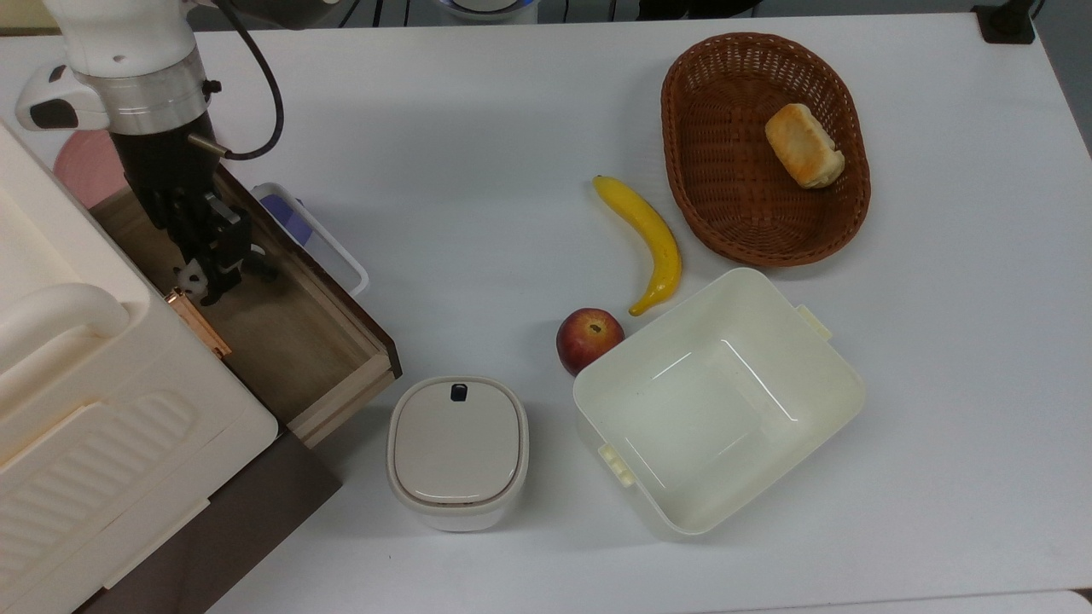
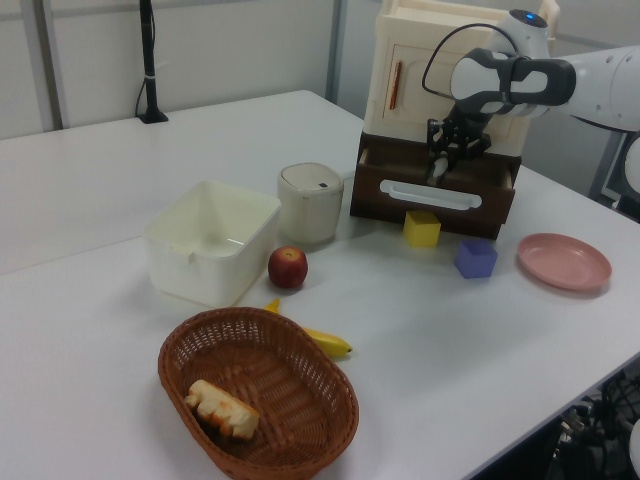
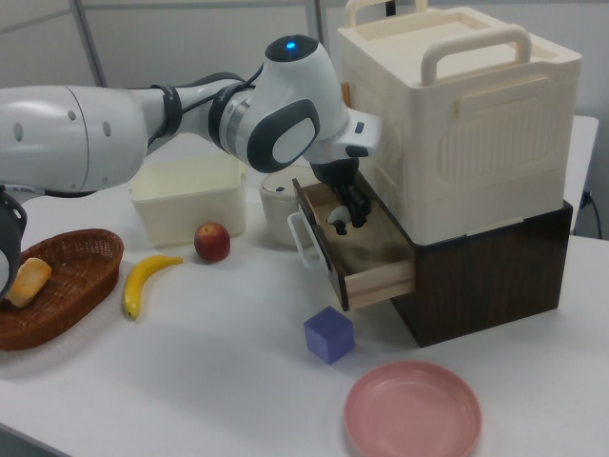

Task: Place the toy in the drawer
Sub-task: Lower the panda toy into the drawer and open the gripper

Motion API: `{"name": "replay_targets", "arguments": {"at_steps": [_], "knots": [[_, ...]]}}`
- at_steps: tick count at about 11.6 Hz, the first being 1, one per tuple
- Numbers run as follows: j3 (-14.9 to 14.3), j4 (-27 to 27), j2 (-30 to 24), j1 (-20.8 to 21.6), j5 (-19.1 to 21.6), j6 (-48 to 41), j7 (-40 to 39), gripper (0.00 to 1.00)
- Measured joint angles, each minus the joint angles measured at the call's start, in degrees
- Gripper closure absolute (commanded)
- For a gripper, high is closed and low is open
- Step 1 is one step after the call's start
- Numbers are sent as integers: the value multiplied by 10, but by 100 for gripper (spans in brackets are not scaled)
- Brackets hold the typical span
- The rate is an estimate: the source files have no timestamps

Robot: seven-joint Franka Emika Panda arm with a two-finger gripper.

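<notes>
the drawer (image 1: 290,328) stands pulled open, its wooden floor plain in the top view. the gripper (image 1: 203,275) reaches down inside it, fingers closed on the toy (image 3: 337,218). the left view alone shows a yellow cube (image 2: 421,228).

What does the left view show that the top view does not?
The left view adds the yellow cube on the table in front of the drawer, below its dark front panel. The top view adds the drawer's plain wooden inside, with the gripper holding the toy over it. Both share the apple, the banana and the basket.
</notes>
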Motion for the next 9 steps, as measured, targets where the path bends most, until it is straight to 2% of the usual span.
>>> {"name": "replay_targets", "arguments": {"at_steps": [5,6,9], "knots": [[0,0,13,0,0,0,0,49],[0,0,13,0,0,0,0,44],[3,0,13,1,0,0,0,42]]}}
